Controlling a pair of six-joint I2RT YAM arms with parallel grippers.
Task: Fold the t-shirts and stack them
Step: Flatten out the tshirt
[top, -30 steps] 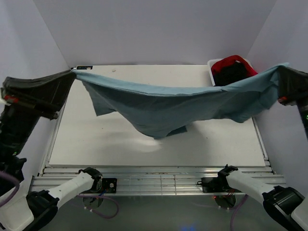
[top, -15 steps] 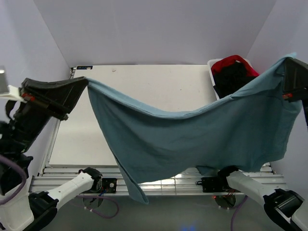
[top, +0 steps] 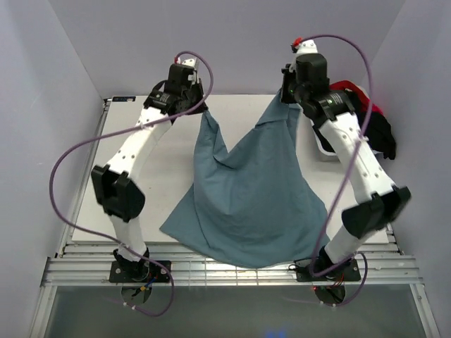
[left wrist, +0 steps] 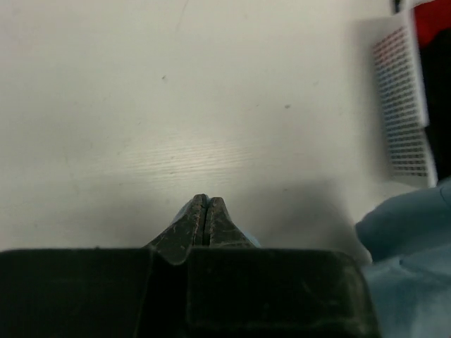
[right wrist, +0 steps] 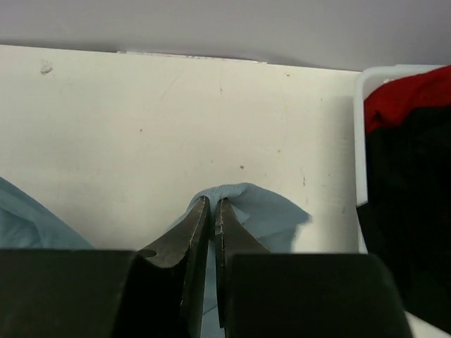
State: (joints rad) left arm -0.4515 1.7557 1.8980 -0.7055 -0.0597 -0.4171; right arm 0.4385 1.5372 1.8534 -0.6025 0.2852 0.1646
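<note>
Hanging limp between left claw (top: pixel 203 113) and right claw (top: pixel 284 100), teal t-shirt (top: pixel 246 190) trails below onto the surface (top: pixel 201 155) | both pinched tight on its corners | light, floppy, probably slip-prone; corners look the best hold

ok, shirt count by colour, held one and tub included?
teal shirt: 1
red shirt: 1, in the tub
black shirt: 1 visible, in the tub; cannot tell if the pile hides more
total: 3
</note>
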